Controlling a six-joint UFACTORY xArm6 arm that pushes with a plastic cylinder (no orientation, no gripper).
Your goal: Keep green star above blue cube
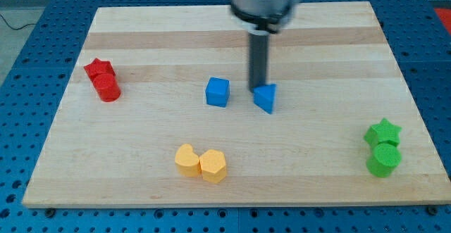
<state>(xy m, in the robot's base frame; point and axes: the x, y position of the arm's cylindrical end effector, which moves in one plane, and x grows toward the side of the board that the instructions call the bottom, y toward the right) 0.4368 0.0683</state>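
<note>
The green star (pixel 382 131) lies near the board's right edge, low in the view, touching a green cylinder (pixel 383 159) just below it. The blue cube (pixel 218 91) sits near the board's middle. My tip (pixel 257 88) is to the right of the blue cube, right at the top left of a blue triangular block (pixel 266 98). The rod rises from there to the arm's head at the view's top. The green star is far to the right of the cube and lower in the view.
A red star (pixel 99 70) and a red cylinder (pixel 108 88) touch at the left. A yellow crescent-like block (pixel 187 160) and a yellow hexagon (pixel 213 165) touch near the bottom edge. The wooden board (pixel 141 36) rests on a blue perforated table.
</note>
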